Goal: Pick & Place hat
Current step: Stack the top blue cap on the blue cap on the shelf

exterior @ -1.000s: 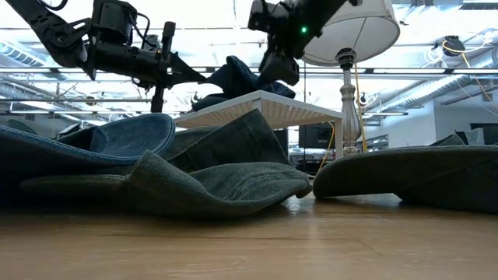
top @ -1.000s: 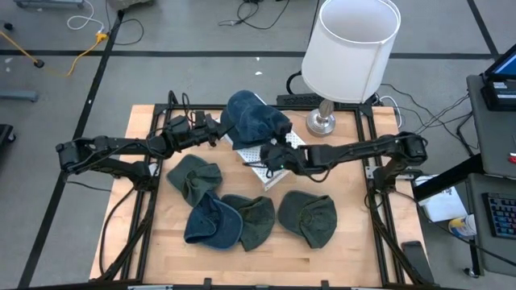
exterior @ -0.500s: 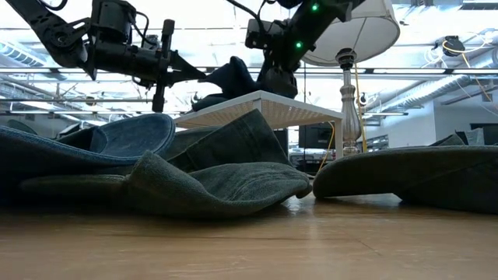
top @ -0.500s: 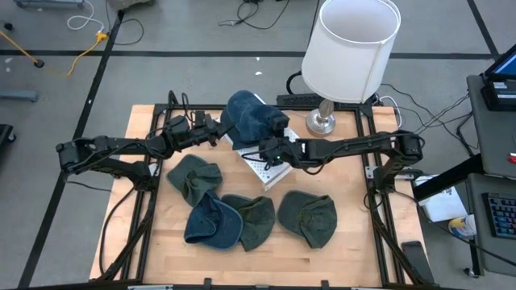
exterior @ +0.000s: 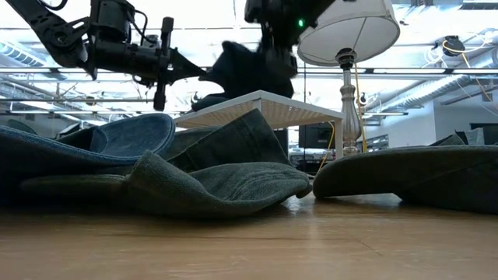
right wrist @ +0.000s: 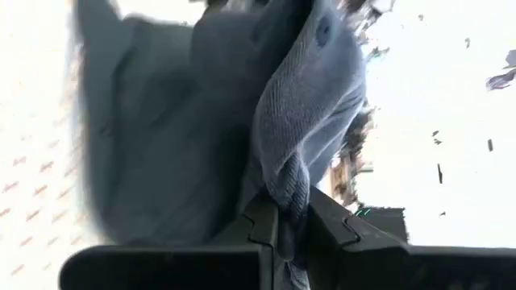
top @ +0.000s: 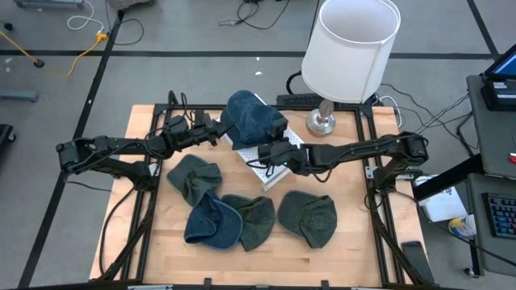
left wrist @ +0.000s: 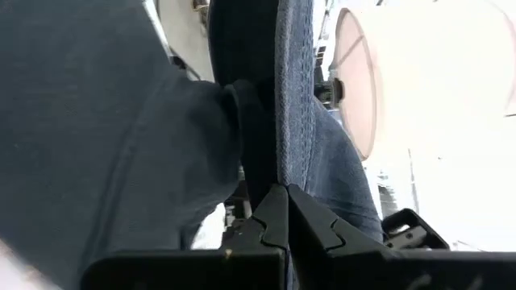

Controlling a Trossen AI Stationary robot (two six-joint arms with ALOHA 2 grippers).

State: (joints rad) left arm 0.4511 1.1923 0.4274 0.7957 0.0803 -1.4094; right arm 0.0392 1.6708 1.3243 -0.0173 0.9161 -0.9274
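Wooden table (top: 153, 242) on a grey taped floor, white-shaded lamp (top: 352, 50) at the back edge. Task thing is the blue hat (top: 251, 118), sitting on a white perforated stand (top: 272, 165) mid-table, raised above four other hats (top: 256, 217) lying flat at the front. Left gripper (top: 216, 129) reaches in from the left with jaws shut on the hat's left edge; its wrist view shows fabric pinched between the fingertips (left wrist: 274, 211). Right gripper (top: 272, 153) comes in from the right, jaws closed down on a fold at the hat's near edge, cloth squeezed between the fingers (right wrist: 266, 221). Two opposite grips look meant to keep the soft cloth spread so it comes off the stand without sagging or snagging. Next is probably a joint lift; uneven pull could slip one grip.
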